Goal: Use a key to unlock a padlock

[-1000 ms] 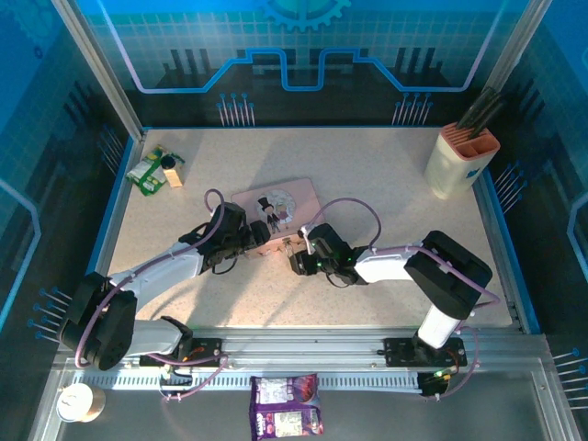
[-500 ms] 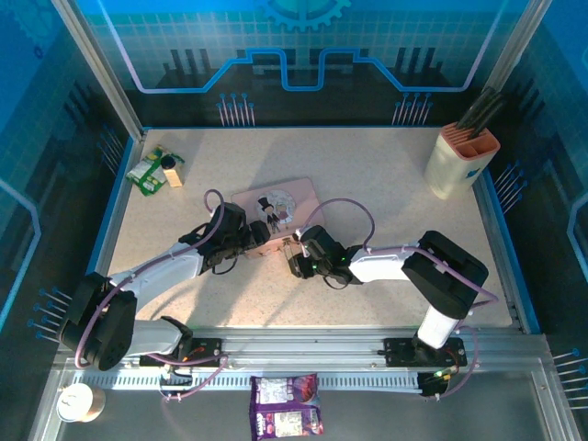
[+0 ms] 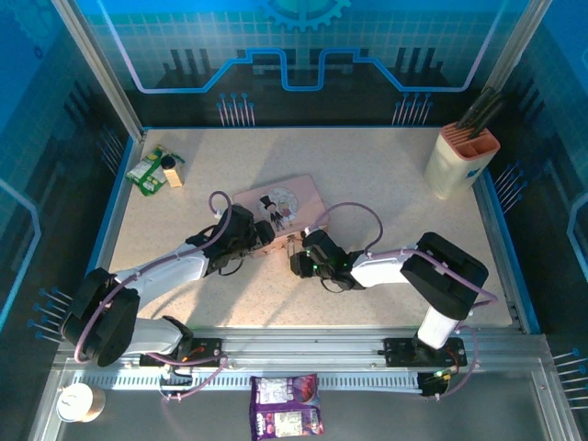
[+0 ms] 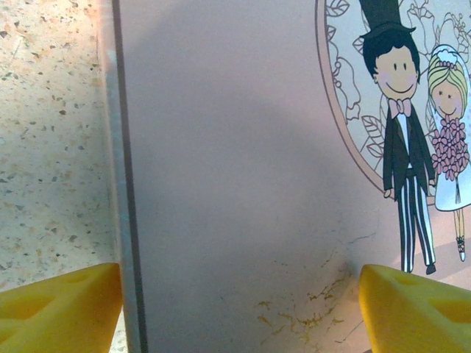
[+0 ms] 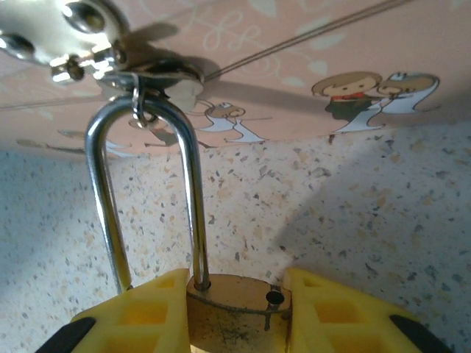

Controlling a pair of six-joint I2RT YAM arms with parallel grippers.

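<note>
We find the right gripper (image 5: pixel 234 290) clamped on the brass body of the padlock (image 5: pixel 237 315), its shackle (image 5: pixel 193 198) hooked through the hasp (image 5: pixel 110 51) of the pink tin (image 4: pixel 235 147); we judge it rigid and slick, best pinched across its flat sides, while the left gripper (image 4: pixel 239 294) braces a corner of that tin.

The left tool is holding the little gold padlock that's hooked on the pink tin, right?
Not quite. It is the right tool that holds the gold padlock, not the left one. The right wrist view shows its yellow fingers on both sides of the padlock, whose loop is hooked on the pink tin.
</note>
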